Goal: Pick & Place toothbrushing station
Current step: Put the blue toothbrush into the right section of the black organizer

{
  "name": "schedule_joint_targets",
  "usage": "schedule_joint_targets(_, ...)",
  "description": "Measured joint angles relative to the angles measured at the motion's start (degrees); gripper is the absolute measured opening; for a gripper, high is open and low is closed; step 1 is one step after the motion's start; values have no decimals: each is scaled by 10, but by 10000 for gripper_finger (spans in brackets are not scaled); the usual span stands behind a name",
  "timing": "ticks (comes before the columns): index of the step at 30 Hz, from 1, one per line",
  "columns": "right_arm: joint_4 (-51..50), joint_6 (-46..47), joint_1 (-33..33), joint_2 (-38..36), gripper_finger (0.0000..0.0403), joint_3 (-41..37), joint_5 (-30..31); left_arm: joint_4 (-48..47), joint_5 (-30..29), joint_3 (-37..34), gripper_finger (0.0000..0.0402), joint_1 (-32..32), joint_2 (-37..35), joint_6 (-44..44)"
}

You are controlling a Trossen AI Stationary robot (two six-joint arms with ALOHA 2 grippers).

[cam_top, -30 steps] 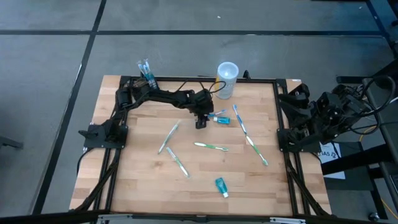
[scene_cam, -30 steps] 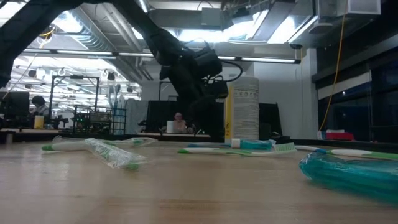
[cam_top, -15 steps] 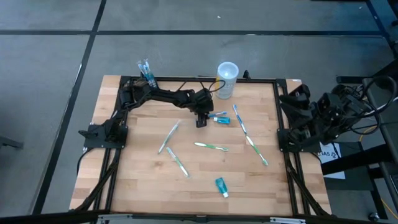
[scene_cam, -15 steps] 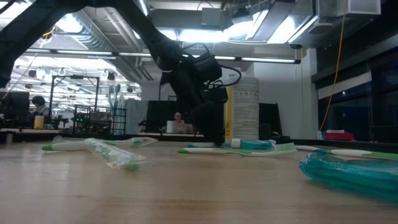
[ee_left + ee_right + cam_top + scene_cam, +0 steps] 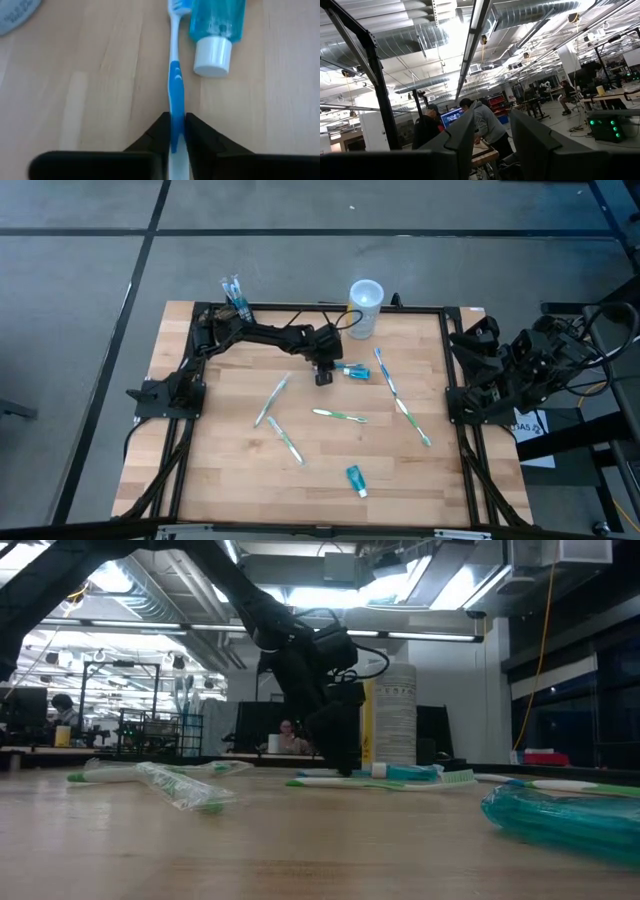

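Wooden table (image 5: 200, 480) from above: left gripper (image 5: 322, 375) down near cup (image 5: 365, 305), loose brushes (image 5: 338, 416) beyond; toothbrushing station (image 5: 238, 305) well behind, at the corner. Wrist view: fingers (image 5: 160, 132) clamped on blue toothbrush (image 5: 176, 85), wider a second ago; toothpaste tube (image 5: 217, 25) just beside. Right gripper (image 5: 492, 135) spread, off the table's edge

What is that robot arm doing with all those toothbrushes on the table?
The left gripper has reached down near the white-and-yellow cup and pinched its fingers onto a blue-and-white toothbrush lying flat on the table, right beside a small teal tube. It has not lifted it yet. More toothbrushes lie scattered around. The right gripper waits open, off at the table's right edge.
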Motion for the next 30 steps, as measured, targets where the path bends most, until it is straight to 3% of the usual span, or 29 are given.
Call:
schedule_joint_targets(3,0,0,0,0,130,0,0,-39,13,1,12,6,-3,-2)
schedule_joint_targets(10,0,0,0,4,130,0,0,-120,14,-9,13,25,-15,39)
schedule_joint_targets(17,13,0,0,17,130,0,0,-142,-31,-58,21,64,-64,52)
schedule_joint_targets(24,13,2,0,20,130,0,0,-103,-7,-101,93,85,-132,37)
schedule_joint_targets(30,15,-7,0,19,130,0,0,-36,0,-101,165,55,-135,33)
